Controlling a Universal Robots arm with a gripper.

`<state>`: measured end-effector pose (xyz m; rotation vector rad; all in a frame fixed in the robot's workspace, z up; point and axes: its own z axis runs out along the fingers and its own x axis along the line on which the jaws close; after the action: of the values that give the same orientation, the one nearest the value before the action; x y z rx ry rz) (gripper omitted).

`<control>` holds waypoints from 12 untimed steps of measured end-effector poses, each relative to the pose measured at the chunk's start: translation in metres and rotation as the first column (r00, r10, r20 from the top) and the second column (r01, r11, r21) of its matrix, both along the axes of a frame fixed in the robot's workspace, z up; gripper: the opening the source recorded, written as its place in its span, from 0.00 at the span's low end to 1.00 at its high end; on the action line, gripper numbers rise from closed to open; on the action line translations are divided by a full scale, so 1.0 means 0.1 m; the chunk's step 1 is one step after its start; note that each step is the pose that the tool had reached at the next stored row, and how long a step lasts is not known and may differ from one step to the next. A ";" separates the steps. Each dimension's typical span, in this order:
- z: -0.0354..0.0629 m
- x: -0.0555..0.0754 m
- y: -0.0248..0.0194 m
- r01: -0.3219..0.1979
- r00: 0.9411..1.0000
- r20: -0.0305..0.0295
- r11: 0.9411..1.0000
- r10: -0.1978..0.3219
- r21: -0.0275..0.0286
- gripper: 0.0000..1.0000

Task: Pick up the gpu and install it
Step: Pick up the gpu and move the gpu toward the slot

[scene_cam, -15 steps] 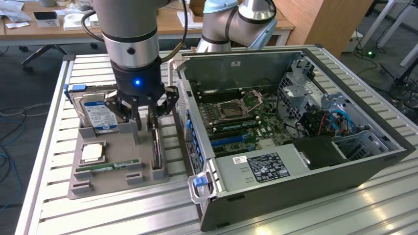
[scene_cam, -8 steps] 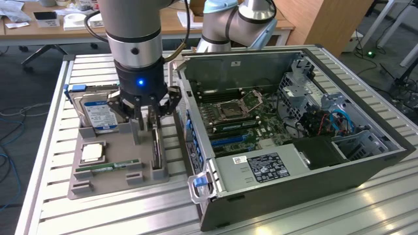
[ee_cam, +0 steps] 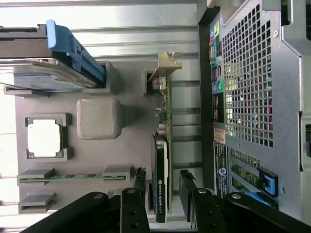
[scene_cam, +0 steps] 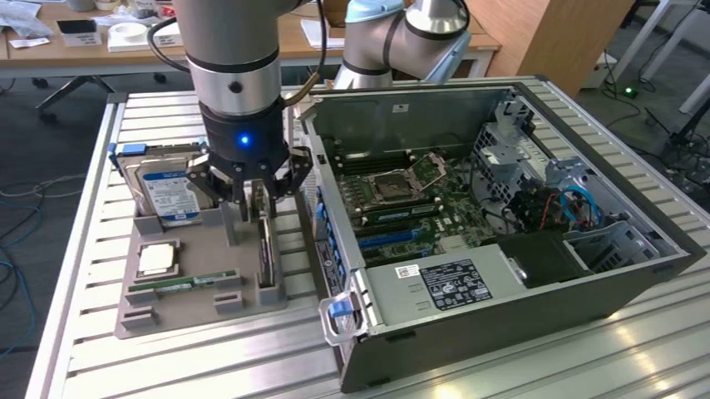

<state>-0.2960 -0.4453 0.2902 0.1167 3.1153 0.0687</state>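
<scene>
Hand (ee_cam: 163,172): released, jaws apart. It straddles the gpu (ee_cam: 160,160), one of the fingers (ee_cam: 187,184) on each flat face. A sliver of gap shows on both sides, so there is no contact that I can make out. In the exterior view the hand hangs straight down over the card's upper edge.

Gpu: stands on its long edge in a slot of the grey holder tray (scene_cam: 178,309), on the side nearest the computer case (scene_cam: 444,291). Its silver bracket (ee_cam: 167,65) is at the end of the card away from the fingers. The card is not lifted.

Tray also holds: hard drive (scene_cam: 166,193) with blue rail, upright at the back; a processor chip (scene_cam: 155,259) lying flat; a green memory stick (scene_cam: 183,283) in its slot. All are apart from the hand.

Case lies open on its side just beside the tray, on the slatted table (scene_cam: 166,366), with the motherboard (scene_cam: 411,199) exposed.

Step, as I judge it: pick-up, at the pre-grasp stage, with install not begun.

What a grasp calls for here: pads closing squarely on the card's two faces, centred enough that it won't swing. Then a straight pull up out of the slot, as the tray walls and the case edge sit close by.
</scene>
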 end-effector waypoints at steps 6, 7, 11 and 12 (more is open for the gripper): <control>-0.073 0.00 0.000 0.000 1.000 0.000 1.000 0.000 0.000 0.42; -0.088 0.00 0.000 0.000 1.000 0.000 1.000 0.000 0.000 0.42; -0.155 0.00 0.000 0.000 1.000 0.000 1.000 0.000 -0.003 0.42; -0.163 0.00 0.000 0.000 1.000 0.000 1.000 0.000 -0.005 0.42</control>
<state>-0.2959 -0.4453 0.2739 0.1166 3.1152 0.0616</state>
